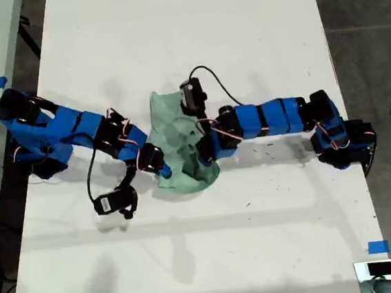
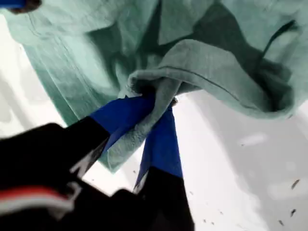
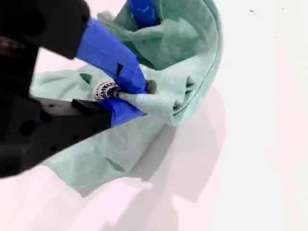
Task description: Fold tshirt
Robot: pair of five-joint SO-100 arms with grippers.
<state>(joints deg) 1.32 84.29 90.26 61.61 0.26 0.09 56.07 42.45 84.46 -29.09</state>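
Observation:
The pale mint-green tshirt lies crumpled at the middle of the white table, bunched toward its lower edge in the exterior view. Two blue arms reach in from the exterior view's left and right. One arm's gripper and the other arm's gripper both sit on the cloth. I cannot tell which arm is first or second. My first gripper is shut on a rolled edge of the tshirt. My second gripper is shut on a folded corner of the tshirt, and another blue finger shows behind it.
The white table has bare surface above and below the shirt in the exterior view. A black wrist camera is fixed by a bracket to the exterior view's left arm. A blue tape mark lies near the exterior view's lower right. Dark floor borders the table.

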